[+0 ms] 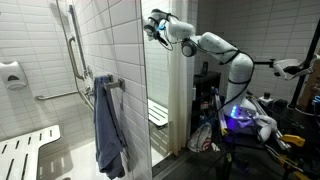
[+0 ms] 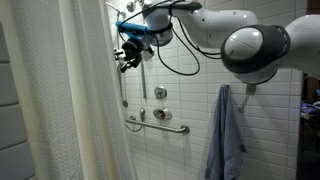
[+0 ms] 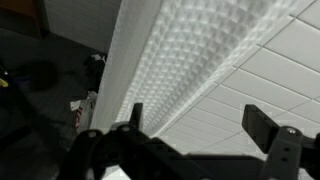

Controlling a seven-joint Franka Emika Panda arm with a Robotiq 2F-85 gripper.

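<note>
My gripper (image 1: 153, 28) (image 2: 128, 55) hangs high up by the top of the white shower curtain (image 1: 172, 100) (image 2: 70, 100), at the end of the outstretched white arm. In the wrist view the gripper (image 3: 198, 125) stands open, its two dark fingers (image 3: 262, 125) wide apart with nothing between them. Beyond them I see the waffle-textured curtain (image 3: 170, 50) running beside the white tiled wall (image 3: 275, 70). The fingers seem close to the curtain; I cannot tell whether they touch it.
A blue towel (image 1: 108, 125) (image 2: 228, 135) hangs from a wall hook. Metal grab bars (image 1: 72, 50) (image 2: 158, 124) and a shower valve (image 2: 160, 93) are on the tiles. A slatted fold-down seat (image 1: 25, 150) is low in the stall. Cluttered gear (image 1: 245, 120) stands outside.
</note>
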